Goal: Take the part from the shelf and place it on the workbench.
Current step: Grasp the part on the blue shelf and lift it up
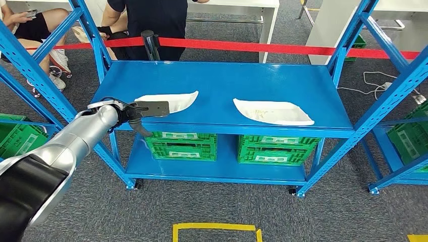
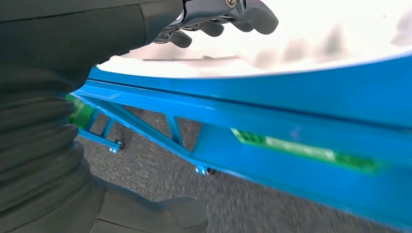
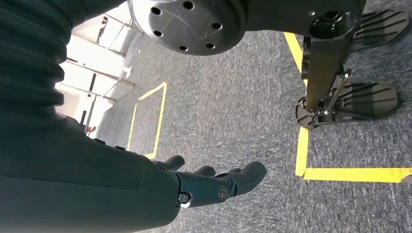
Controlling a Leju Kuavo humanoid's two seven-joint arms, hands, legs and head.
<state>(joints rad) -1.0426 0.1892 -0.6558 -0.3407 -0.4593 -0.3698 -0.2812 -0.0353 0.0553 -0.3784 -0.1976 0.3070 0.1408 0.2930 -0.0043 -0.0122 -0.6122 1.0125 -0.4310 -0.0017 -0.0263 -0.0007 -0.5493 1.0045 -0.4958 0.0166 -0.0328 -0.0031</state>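
Observation:
Two white curved parts lie on the blue shelf (image 1: 222,75): one at the left (image 1: 174,101), one at the right (image 1: 272,112). My left hand (image 1: 144,113) is at the shelf's front edge by the left part's near end. Its fingers (image 2: 228,12) reach over the white part (image 2: 301,53), while the thumb (image 2: 170,218) hangs below the shelf edge (image 2: 291,107). The fingers are apart and hold nothing. My right hand (image 3: 209,182) hangs over the grey carpet with loosely extended fingers and nothing in it.
Green crates (image 1: 181,143) (image 1: 277,148) stand on the lower shelf. Red barrier tape (image 1: 252,46) runs behind the shelf, with people sitting and standing beyond it. More blue racks flank both sides. A yellow floor marking (image 1: 217,229) lies in front.

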